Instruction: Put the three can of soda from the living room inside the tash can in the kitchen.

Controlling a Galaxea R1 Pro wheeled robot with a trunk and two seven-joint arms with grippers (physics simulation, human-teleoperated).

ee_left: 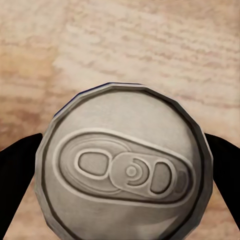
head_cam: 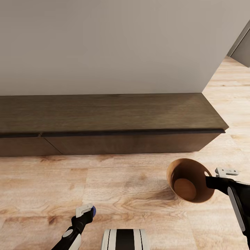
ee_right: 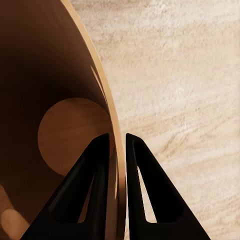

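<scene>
My right gripper (head_cam: 209, 180) is shut on the rim of the tash can (head_cam: 189, 180), holding it tilted above the wood floor at the lower right; its brown inside and round bottom (ee_right: 70, 132) show with nothing in them. The two black fingers (ee_right: 100, 180) pinch the thin wall, one inside and one outside. My left gripper (head_cam: 88, 210) at the bottom left is shut on a can of soda (ee_left: 125, 170); its grey metal top with the pull tab faces the left wrist camera, and a blue edge (head_cam: 93, 209) peeks out in the head view.
A long dark wood cabinet (head_cam: 107, 121) runs along the pale wall ahead, its top bare. Light wood floor (head_cam: 104, 180) lies between it and me. At the far right the floor continues past the wall's corner toward a grey doorway (head_cam: 241, 45).
</scene>
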